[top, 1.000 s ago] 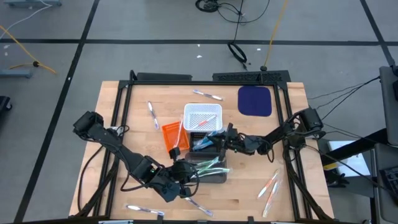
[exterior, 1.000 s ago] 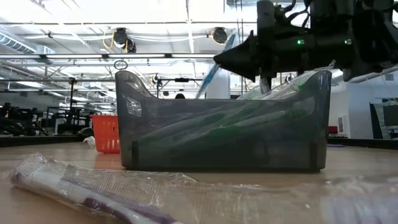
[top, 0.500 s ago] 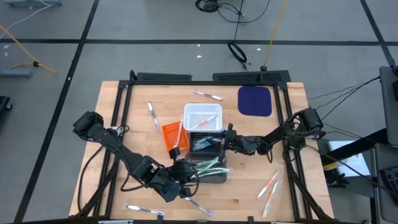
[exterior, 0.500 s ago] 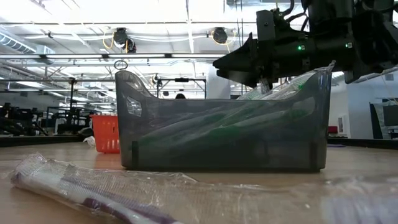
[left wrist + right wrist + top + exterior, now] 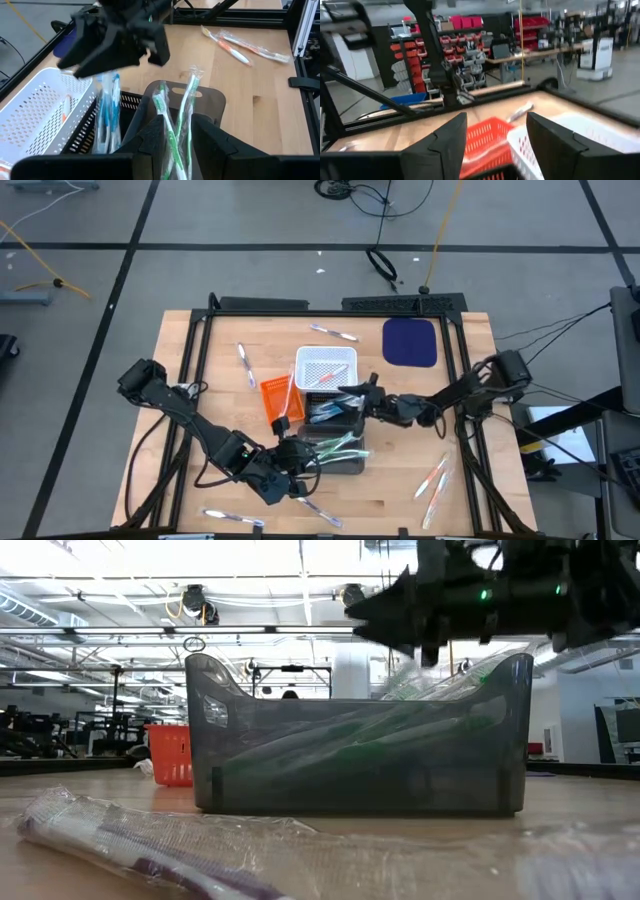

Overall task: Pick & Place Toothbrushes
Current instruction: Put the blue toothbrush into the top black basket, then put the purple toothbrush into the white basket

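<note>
Already the right end effector (image 5: 347, 396) hangs released above the blue toothbrushes (image 5: 107, 112) in the dark bin (image 5: 335, 465); drifting low, it could snag them. The left end effector (image 5: 300, 463) hangs part open above green toothbrushes (image 5: 172, 127), which rest in their bin.

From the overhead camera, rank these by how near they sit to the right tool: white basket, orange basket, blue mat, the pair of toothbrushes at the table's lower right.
Right tool, open, over the bins:
1. White basket, just behind it.
2. Orange basket, to the left side.
3. Blue mat and the toothbrush pair, far right corner and near right edge: the mat is nearer.
</note>
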`<state>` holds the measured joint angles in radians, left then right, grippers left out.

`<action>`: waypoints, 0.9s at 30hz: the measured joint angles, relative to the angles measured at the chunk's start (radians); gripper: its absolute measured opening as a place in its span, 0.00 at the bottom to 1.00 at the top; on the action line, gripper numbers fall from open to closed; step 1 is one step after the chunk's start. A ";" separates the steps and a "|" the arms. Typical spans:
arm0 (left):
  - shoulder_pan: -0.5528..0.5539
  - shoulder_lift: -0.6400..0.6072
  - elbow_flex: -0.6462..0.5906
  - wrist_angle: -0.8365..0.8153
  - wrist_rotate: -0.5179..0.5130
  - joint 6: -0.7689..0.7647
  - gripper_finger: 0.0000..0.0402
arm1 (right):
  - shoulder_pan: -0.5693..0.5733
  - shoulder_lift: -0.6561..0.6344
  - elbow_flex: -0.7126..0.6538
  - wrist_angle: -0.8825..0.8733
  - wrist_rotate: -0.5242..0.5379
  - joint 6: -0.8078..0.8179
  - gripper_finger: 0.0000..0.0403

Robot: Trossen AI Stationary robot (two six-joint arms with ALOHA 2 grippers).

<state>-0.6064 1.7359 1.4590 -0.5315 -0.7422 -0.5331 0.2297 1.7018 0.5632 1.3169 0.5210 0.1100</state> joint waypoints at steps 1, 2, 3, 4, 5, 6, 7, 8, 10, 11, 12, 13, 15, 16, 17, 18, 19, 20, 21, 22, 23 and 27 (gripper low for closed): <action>0.000 0.000 0.000 -0.001 0.000 0.000 0.25 | 0.001 -0.026 0.000 -0.017 0.002 -0.018 0.50; 0.000 0.000 0.000 -0.001 0.000 0.000 0.25 | 0.002 -0.054 0.000 -0.044 0.001 -0.024 0.50; 0.000 0.000 0.000 -0.001 0.000 0.000 0.25 | 0.001 -0.081 0.000 -0.076 0.002 -0.025 0.50; 0.000 0.000 0.000 -0.002 0.000 0.000 0.25 | 0.001 -0.108 0.000 -0.120 0.004 -0.024 0.49; 0.000 0.000 0.000 -0.002 0.000 0.000 0.25 | -0.002 -0.134 0.000 -0.169 0.007 -0.024 0.49; 0.000 0.000 0.000 -0.002 0.000 0.000 0.25 | -0.004 -0.160 0.000 -0.221 0.012 -0.024 0.49; 0.000 0.000 0.000 -0.003 0.000 0.000 0.25 | -0.006 -0.186 0.000 -0.271 0.024 -0.023 0.48; 0.000 0.000 0.000 -0.005 0.000 0.000 0.25 | -0.006 -0.211 0.000 -0.312 0.030 -0.021 0.48; 0.000 0.000 0.000 -0.023 0.000 -0.003 0.25 | -0.003 -0.261 0.000 -0.374 0.028 -0.012 0.48; 0.000 0.000 0.000 -0.040 0.000 -0.009 0.25 | 0.003 -0.284 0.000 -0.404 0.028 -0.005 0.48; 0.001 0.000 0.000 -0.065 -0.004 -0.021 0.25 | 0.013 -0.304 0.000 -0.431 0.027 0.001 0.48; 0.003 0.000 0.000 -0.097 -0.017 -0.046 0.25 | 0.023 -0.323 0.000 -0.452 0.025 0.003 0.48; 0.009 0.000 0.000 -0.184 -0.067 -0.144 0.25 | 0.050 -0.360 0.000 -0.497 0.024 0.002 0.48; 0.014 0.000 0.000 -0.241 -0.096 -0.211 0.25 | 0.067 -0.375 0.000 -0.516 0.024 0.001 0.48; 0.021 -0.001 0.000 -0.304 -0.120 -0.285 0.25 | 0.083 -0.387 0.000 -0.536 0.024 0.000 0.48; 0.028 -0.004 0.000 -0.378 -0.132 -0.367 0.25 | 0.100 -0.398 0.000 -0.562 0.024 0.001 0.48; 0.038 -0.006 0.000 -0.455 -0.135 -0.457 0.25 | 0.119 -0.405 0.000 -0.583 0.024 0.004 0.48; 0.049 -0.009 0.000 -0.532 -0.136 -0.560 0.25 | 0.137 -0.408 0.000 -0.596 0.024 0.007 0.47; 0.058 -0.010 0.000 -0.608 -0.136 -0.662 0.25 | 0.155 -0.411 0.000 -0.610 0.024 0.007 0.47; 0.068 -0.010 0.000 -0.689 -0.130 -0.757 0.25 | 0.175 -0.412 0.000 -0.624 0.024 0.008 0.47; 0.078 -0.010 0.000 -0.767 -0.113 -0.848 0.25 | 0.193 -0.412 0.000 -0.631 0.024 0.009 0.46; 0.140 -0.011 -0.012 -0.980 -0.024 -1.123 0.25 | 0.261 -0.411 0.000 -0.665 0.025 0.009 0.46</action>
<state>-0.4661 1.7252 1.4466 -1.5120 -0.7658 -1.6558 0.4912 1.2903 0.5629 0.6515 0.5461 0.1188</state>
